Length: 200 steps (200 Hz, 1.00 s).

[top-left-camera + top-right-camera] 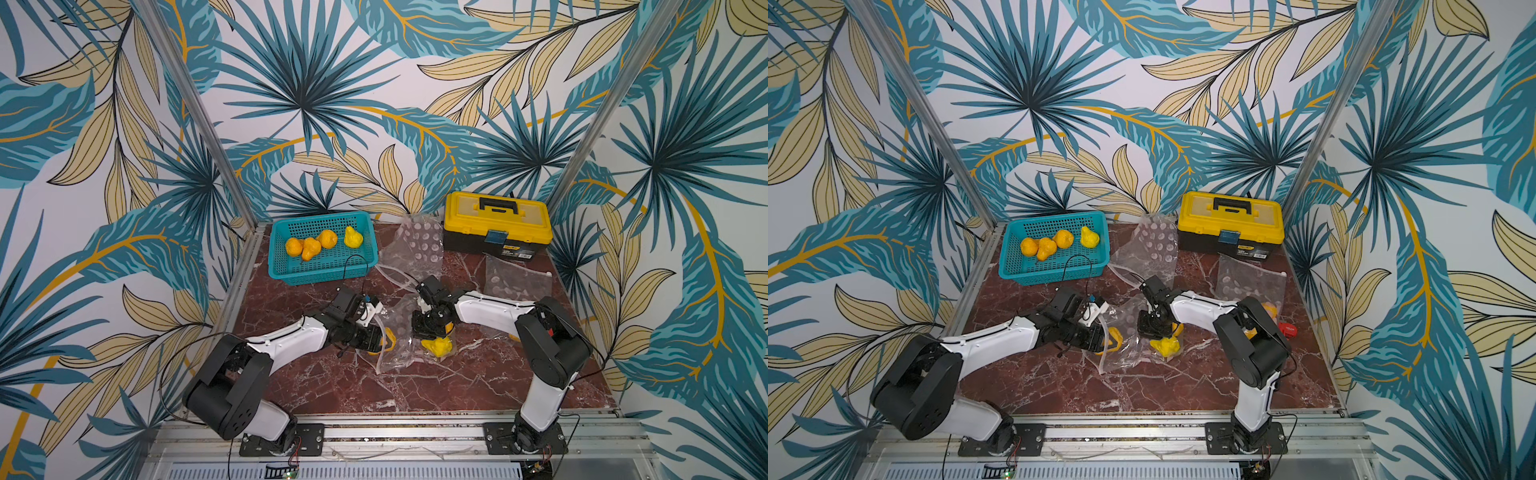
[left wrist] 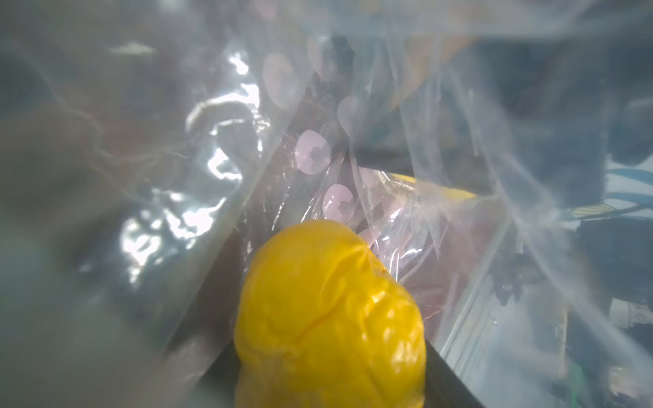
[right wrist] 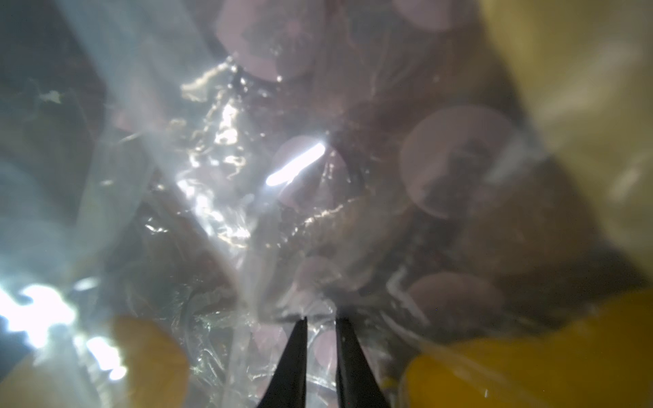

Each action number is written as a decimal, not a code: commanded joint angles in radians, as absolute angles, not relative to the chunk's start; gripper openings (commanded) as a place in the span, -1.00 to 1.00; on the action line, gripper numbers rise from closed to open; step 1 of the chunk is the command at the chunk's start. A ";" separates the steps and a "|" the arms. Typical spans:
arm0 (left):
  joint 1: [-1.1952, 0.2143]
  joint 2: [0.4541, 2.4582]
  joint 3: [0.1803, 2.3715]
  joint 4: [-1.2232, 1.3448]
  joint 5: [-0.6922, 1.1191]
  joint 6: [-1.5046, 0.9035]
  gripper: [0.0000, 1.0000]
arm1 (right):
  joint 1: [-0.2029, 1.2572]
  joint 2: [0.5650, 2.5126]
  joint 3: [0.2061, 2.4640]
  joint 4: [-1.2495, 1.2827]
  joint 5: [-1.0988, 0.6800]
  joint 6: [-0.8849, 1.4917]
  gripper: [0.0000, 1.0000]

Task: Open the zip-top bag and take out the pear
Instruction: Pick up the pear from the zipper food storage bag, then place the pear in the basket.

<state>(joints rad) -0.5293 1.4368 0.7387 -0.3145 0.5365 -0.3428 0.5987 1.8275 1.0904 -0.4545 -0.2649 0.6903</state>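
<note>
the left gripper [image 1: 384,338], jaws apart, closes around the pear [image 2: 328,318] inside the zip-top bag [image 1: 395,332] at mid-table. the right gripper [image 3: 319,323], nearly together, pinches bag film; if that slips, i expect the bag drags out with the pear.

both top views look down from high at the front onto the whole bench [image 1: 415,386], facing the leaf-patterned back wall, and share nearly the same scene. the left wrist view sits very close inside clear plastic [image 2: 212,141], a pear [image 2: 328,318] filling its foreground. the right wrist view is pressed equally near, mostly blurred.
</note>
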 commanded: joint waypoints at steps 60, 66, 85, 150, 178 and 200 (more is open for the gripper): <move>-0.382 1.203 0.903 -0.529 0.329 -0.274 0.18 | 0.592 1.830 1.072 -0.506 -0.230 0.669 -0.62; -0.370 1.201 0.922 -0.530 0.309 -0.264 0.18 | 0.593 1.829 1.071 -0.505 -0.230 0.669 -0.62; -0.329 1.224 0.994 -0.536 0.264 -0.220 0.19 | 0.593 1.825 1.069 -0.505 -0.230 0.669 -0.62; -0.119 1.501 1.325 -0.595 0.183 -0.101 0.18 | 0.592 1.824 1.062 -0.499 -0.237 0.675 -0.62; -0.050 1.656 1.436 -0.600 0.101 -0.103 0.18 | 0.592 1.824 1.062 -0.496 -0.243 0.678 -0.62; -0.001 1.766 1.514 -0.603 0.052 -0.133 0.18 | 0.593 1.825 1.062 -0.494 -0.247 0.679 -0.62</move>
